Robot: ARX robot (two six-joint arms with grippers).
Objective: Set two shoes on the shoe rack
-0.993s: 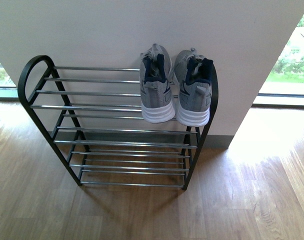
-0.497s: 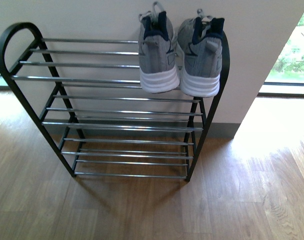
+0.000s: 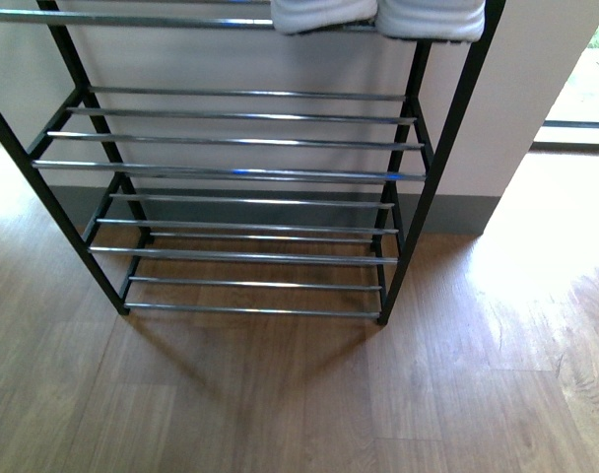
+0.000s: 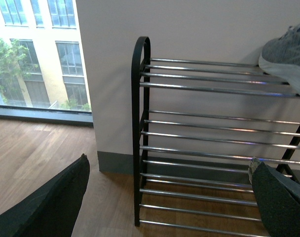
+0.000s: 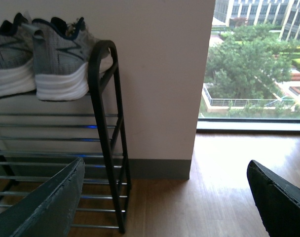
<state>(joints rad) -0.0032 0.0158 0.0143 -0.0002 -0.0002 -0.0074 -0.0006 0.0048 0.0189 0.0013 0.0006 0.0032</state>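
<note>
Atop rack (image 3: 250,174): sneakers (image 5: 58,57), heels fwd.

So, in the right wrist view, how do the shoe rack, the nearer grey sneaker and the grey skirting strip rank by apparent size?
1. shoe rack: largest, although the picture edge cuts it.
2. nearer grey sneaker.
3. skirting strip: smallest, only a thin band.
The differences are plain in this view.
</note>
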